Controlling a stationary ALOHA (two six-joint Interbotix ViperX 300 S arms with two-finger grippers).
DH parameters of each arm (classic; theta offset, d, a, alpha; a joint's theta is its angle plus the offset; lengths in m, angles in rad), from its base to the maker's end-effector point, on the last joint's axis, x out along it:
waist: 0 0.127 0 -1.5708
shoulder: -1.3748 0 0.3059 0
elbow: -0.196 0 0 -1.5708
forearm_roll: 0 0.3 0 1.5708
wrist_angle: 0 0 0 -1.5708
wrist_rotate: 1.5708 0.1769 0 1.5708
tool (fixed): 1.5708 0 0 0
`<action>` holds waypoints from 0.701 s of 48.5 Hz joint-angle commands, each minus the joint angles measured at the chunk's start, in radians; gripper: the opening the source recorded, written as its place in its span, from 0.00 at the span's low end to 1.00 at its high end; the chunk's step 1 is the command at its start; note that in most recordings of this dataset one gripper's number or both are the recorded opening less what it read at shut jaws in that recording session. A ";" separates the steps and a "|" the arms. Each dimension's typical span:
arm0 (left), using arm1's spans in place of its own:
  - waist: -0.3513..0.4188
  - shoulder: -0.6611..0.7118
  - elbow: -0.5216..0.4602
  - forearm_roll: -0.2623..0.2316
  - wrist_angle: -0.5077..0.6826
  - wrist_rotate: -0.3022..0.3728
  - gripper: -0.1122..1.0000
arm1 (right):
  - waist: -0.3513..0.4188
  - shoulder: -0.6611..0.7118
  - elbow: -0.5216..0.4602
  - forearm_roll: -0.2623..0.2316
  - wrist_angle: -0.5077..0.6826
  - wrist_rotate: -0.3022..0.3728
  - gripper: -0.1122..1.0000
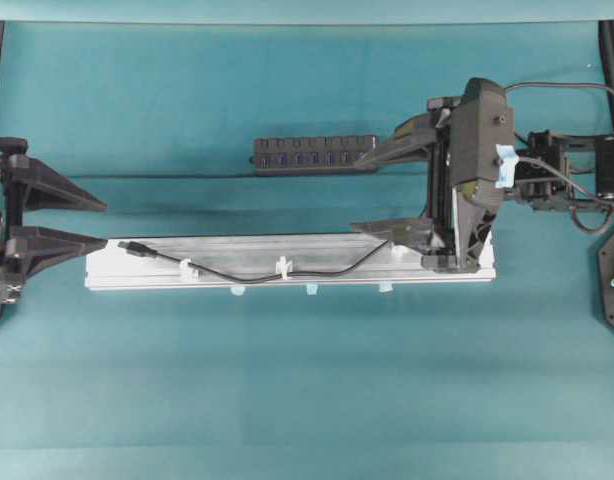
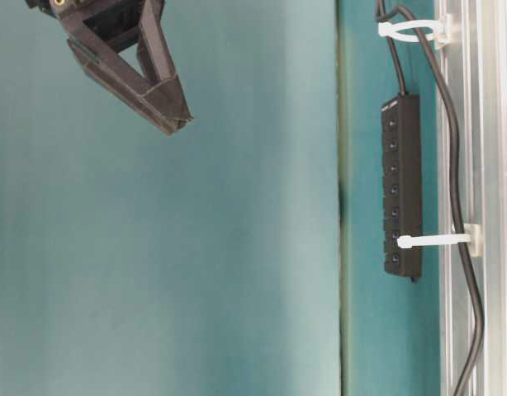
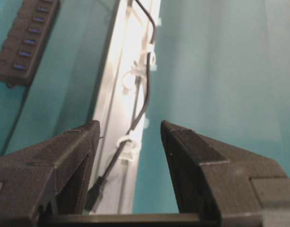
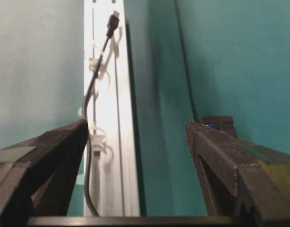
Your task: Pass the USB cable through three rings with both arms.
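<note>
My left claw [image 1: 99, 224] and right claw [image 1: 365, 191] both stand apart, holding nothing. The thin black USB cable [image 1: 249, 274] lies along the long silver aluminium rail [image 1: 427, 279], threaded through small white plastic rings [image 1: 283, 266]

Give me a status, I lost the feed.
Left gripper open, empty, at rail's plug end. Right gripper open, empty, over far end. USB cable lies along rail through the rings. Nothing blocking.
</note>
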 commanded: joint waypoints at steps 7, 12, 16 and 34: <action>0.002 0.005 -0.012 0.002 -0.006 0.000 0.65 | 0.008 0.009 -0.037 0.002 -0.005 0.009 0.53; 0.002 0.005 -0.012 0.002 -0.005 0.000 0.65 | 0.008 0.015 -0.041 0.002 -0.005 0.009 0.53; 0.002 0.005 -0.011 0.002 -0.005 0.000 0.65 | 0.008 0.017 -0.043 0.002 -0.003 0.008 0.53; 0.002 0.003 -0.009 0.002 0.002 0.000 0.65 | 0.008 0.017 -0.037 0.002 -0.003 0.008 0.53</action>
